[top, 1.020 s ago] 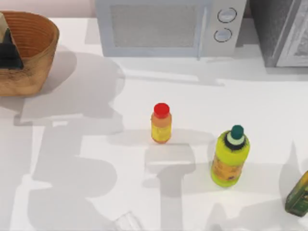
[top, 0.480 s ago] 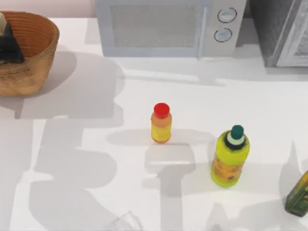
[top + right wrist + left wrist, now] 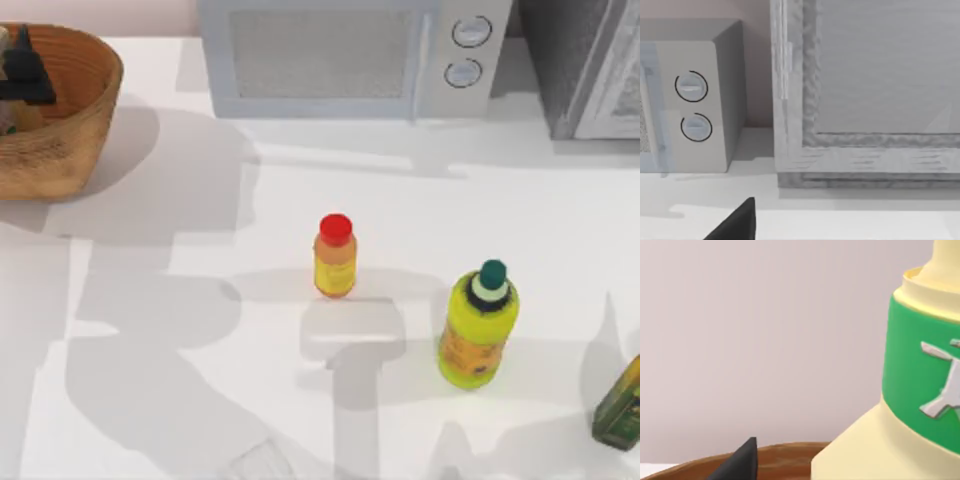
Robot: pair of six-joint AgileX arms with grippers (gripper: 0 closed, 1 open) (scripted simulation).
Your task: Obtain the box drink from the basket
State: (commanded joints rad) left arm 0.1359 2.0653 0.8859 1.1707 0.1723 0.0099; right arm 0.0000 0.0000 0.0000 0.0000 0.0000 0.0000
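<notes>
The left gripper (image 3: 22, 70) is seen over the basket (image 3: 75, 120) at the table's far left corner, dark fingers (image 3: 737, 462) beside the box drink (image 3: 900, 405) (cream carton, green band), which stands within the basket's rim. Whether the carton is clamped cannot be told. The right arm is parked facing the grey box right of the microwave; its finger spread cannot be told.
</notes>
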